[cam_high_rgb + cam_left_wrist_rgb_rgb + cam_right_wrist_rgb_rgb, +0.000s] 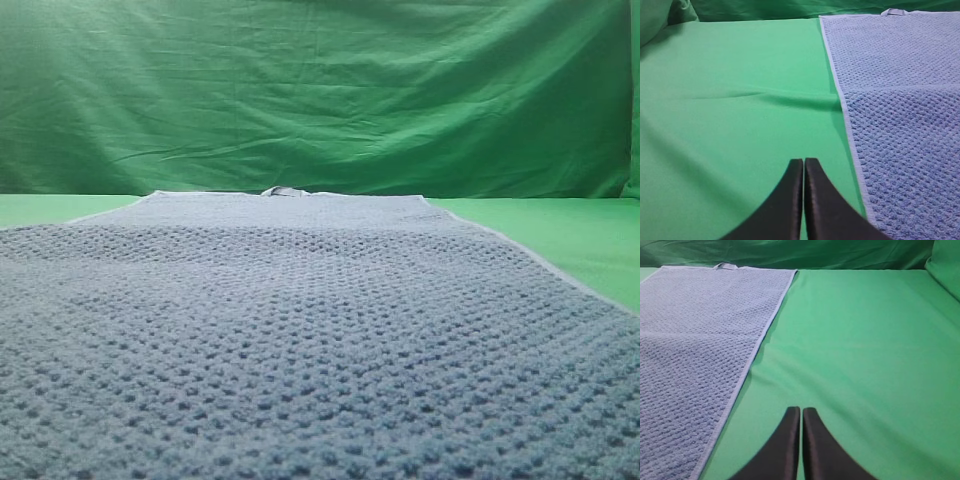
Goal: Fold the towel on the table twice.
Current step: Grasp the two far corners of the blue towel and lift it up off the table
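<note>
A wrinkled green backdrop (320,90) hangs behind the green tabletop (740,100). The blue-grey waffle towel (300,330) lies spread flat down the middle of the tabletop, its far hem near the back edge — a small tag (283,191) stands up there. The left pincer (804,170) hangs over bare tabletop just left of the towel's hem, fingers pressed together; the right pincer (801,417) does likewise just right of it — nothing held.
</note>
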Robot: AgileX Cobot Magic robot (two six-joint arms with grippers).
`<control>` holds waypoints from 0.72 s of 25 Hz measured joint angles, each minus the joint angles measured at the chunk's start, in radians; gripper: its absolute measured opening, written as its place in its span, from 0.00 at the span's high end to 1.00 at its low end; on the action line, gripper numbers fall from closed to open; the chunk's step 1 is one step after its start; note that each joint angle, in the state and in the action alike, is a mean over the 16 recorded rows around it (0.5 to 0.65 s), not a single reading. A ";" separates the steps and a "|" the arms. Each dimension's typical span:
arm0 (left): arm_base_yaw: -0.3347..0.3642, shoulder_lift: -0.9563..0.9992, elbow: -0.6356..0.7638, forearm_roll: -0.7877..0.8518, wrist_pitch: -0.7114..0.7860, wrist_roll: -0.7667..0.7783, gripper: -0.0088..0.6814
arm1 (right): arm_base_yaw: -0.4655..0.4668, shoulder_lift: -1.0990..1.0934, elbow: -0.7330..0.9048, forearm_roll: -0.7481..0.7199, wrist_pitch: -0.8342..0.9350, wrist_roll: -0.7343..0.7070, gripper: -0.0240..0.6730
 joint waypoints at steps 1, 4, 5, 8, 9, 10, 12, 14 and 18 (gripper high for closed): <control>0.000 0.000 0.000 0.000 0.000 0.000 0.99 | 0.000 0.000 0.000 0.000 0.000 0.000 0.97; 0.000 0.000 0.000 0.000 0.000 0.000 0.99 | 0.000 0.000 0.000 0.000 0.000 0.000 0.97; 0.000 0.000 0.000 0.000 0.000 0.000 0.99 | 0.000 0.000 0.000 0.000 0.000 0.000 0.97; 0.000 0.000 0.000 0.000 0.000 0.000 0.99 | 0.000 0.000 0.000 0.000 0.000 0.000 0.97; 0.000 0.000 0.000 0.000 0.000 0.000 0.99 | 0.000 0.000 0.000 0.000 0.000 0.000 0.97; 0.000 0.000 0.000 0.000 0.000 0.000 0.99 | 0.000 0.000 0.000 0.000 0.000 0.000 0.97; 0.000 0.000 0.000 0.000 0.000 0.000 0.99 | 0.000 0.000 0.000 0.000 0.000 0.000 0.97; 0.000 0.000 0.000 0.000 0.000 0.000 0.99 | 0.000 0.000 0.000 0.000 0.000 0.000 0.97; 0.000 0.000 0.000 0.000 0.000 0.000 0.99 | 0.000 0.000 0.000 0.000 0.000 0.000 0.97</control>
